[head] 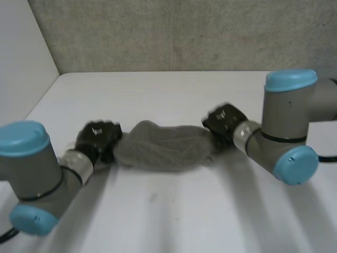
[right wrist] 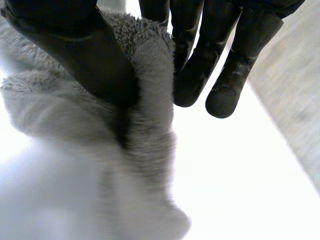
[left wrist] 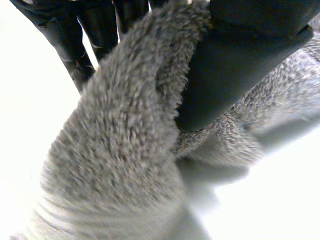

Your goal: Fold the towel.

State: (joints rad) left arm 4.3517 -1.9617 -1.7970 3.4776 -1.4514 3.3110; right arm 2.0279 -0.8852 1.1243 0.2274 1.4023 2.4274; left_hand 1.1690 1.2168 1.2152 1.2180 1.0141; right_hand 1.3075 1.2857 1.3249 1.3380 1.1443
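Left hand (head: 99, 138): at the towel's (head: 166, 146) left end, pinching it between thumb and fingers. Right hand (head: 224, 122): at its right end, pinching likewise. Towel: bunched between them, low at the table (head: 174, 211). Step, we judge: ends gripped; next we lift and spread it. Arms: low, wrists turned toward the towel.

The left arm (head: 31, 174) and right arm (head: 287, 132) angle inward, low over the middle of the table (head: 174, 211). The left hand (head: 98, 138) pinches one end of the towel (head: 166, 146) between thumb and fingers. The right hand (head: 224, 122) pinches the other end likewise.
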